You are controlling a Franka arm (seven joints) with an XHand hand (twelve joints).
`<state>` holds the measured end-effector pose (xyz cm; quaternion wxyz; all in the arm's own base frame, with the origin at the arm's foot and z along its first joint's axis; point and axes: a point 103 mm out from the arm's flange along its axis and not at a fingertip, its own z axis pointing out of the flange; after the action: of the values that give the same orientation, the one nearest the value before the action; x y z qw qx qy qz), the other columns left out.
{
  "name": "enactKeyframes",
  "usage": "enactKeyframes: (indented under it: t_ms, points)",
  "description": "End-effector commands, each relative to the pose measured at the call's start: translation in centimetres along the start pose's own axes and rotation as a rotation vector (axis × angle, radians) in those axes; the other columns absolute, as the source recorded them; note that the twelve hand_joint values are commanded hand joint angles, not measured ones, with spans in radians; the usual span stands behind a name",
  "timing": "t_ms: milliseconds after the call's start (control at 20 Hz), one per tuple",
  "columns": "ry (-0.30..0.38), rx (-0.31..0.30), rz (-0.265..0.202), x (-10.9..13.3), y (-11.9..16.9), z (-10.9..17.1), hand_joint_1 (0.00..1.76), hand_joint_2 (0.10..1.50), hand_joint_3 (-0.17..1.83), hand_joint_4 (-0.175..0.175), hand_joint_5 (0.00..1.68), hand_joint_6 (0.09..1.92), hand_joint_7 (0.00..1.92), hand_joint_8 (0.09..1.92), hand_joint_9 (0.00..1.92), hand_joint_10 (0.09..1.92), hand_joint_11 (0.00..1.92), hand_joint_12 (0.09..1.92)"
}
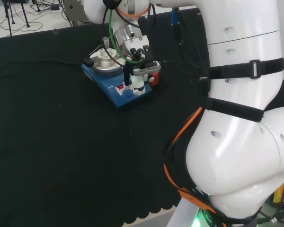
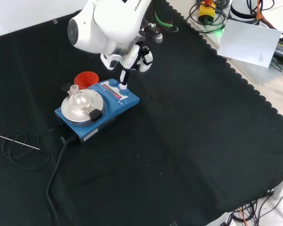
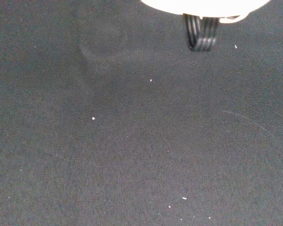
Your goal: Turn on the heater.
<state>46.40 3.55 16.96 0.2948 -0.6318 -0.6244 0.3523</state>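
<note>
Blue flat-bodied heater with a round silver top plate sits on the black cloth toward its far-left part in the front view, well in from every edge. Its long axis runs diagonally: plate end nearer the camera, sloped control panel at the far end.

Black and white robot hand hangs directly above that panel end. One finger points straight down with its tip on or just at the panel, next to the red strip; the rest look curled back. Judgement: the switch lies straight under the fingertip, so the coming move is a short vertical press, not a reach.

Just beyond the heater in the front view: a red ribbed ring stand.

Head view shows the finger landing on the panel side. Wrist view gives bare cloth plus a black ribbed cable.
</note>
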Motion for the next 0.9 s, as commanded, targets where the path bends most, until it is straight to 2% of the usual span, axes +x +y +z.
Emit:
enactKeyframes:
  t_ms: [50,400,900]
  points:
    - [-0.007,0.011,0.005,-0.31,0.14,-0.08,1.49,0.65,1.04,-0.019,0.27,0.09,1.67,1.92,1.81,1.82,1.72,1.38]
    - [0.003,0.015,-0.009,-0.62,0.21,-0.15,1.49,0.65,1.04,-0.018,0.27,0.09,1.67,1.92,1.81,1.83,1.72,1.38]
    - [0.003,0.017,-0.002,-1.0,0.69,0.01,1.49,0.65,1.05,-0.018,0.28,0.09,1.67,1.92,1.81,1.83,1.72,1.38]
